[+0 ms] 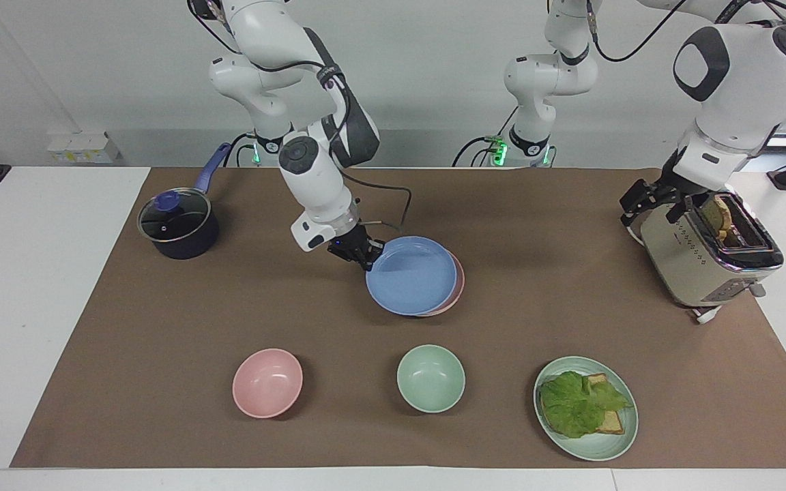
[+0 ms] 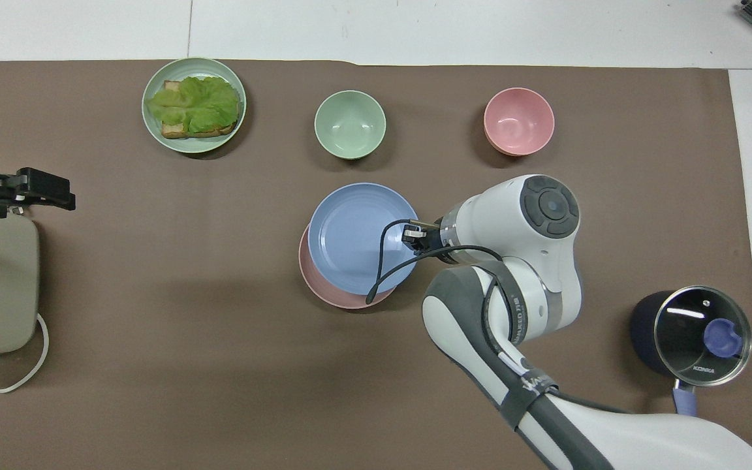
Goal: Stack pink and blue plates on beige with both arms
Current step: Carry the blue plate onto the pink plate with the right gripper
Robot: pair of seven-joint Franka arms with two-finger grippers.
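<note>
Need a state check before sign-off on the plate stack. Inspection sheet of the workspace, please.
Surface: brown mat on a white table, no spills seen.
Job's things: blue plate held by its rim over the pink plate, off-centre; contact cannot be told. No beige plate visible on its own.
Clutter: pink bowl, green bowl, green plate with toast and lettuce, toaster with a slice in it, lidded pot.
Grippers: right gripper shut on the blue plate's rim; left gripper open, waiting by the toaster.
Cables: right wrist cable loops over the blue plate; toaster cord lies on the mat.
Surroundings: more white robot arms and cables behind the table.
</note>
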